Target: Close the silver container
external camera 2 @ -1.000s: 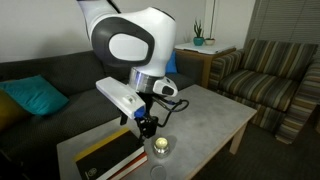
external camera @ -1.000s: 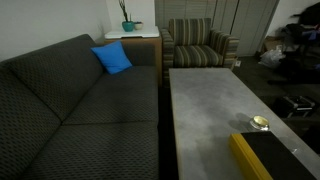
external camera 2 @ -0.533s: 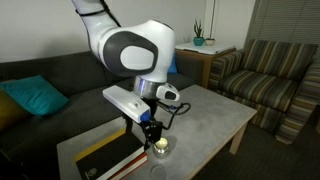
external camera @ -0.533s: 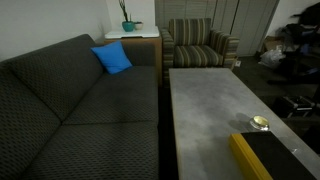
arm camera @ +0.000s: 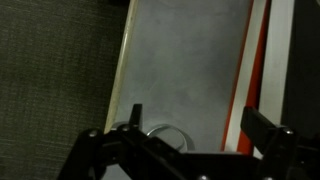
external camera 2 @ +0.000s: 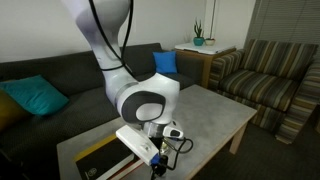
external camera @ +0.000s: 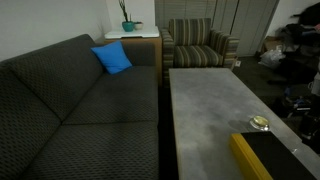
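Note:
The silver container [external camera: 259, 123] is a tiny round shiny tin on the grey table, beside the far end of the long black box. In the wrist view its loose lid shows just under my gripper, close to the left finger and partly hidden by the gripper body. My gripper [arm camera: 195, 116] is open and empty, with its fingers wide apart. In an exterior view the gripper [external camera 2: 158, 161] is down low over the table and partly hides the tin. The tin's lid lies on the table.
The long yellow-edged black box [external camera: 262, 156] lies on the table [external camera: 210, 95] right beside the tin; it shows in the wrist view [arm camera: 252, 70] too. A dark sofa [external camera: 70, 110] runs along the table. A striped armchair [external camera: 198, 45] stands beyond.
The arm has bent down and lowered the gripper onto the spot of the tin, which showed below the gripper before and is now partly hidden in that exterior view.

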`<state>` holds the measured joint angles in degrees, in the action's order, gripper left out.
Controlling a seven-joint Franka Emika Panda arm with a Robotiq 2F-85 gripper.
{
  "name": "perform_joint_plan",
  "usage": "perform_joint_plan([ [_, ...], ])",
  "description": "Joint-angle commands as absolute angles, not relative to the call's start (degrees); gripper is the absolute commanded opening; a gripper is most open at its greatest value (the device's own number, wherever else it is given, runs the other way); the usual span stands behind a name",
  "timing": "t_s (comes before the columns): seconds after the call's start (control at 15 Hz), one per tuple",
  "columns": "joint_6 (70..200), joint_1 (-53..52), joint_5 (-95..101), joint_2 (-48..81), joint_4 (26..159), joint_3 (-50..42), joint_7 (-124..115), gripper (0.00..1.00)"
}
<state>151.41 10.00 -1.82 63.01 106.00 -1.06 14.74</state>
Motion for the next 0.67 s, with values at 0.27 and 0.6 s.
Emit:
perform_joint_plan([
  [0.27, 145.5, 9.0, 0.8, 76.2, 90.9, -1.2, 13.4, 1.00],
  [0.6, 145.0, 9.3, 1.1, 77.0, 90.4, -0.5, 13.9, 1.00],
])
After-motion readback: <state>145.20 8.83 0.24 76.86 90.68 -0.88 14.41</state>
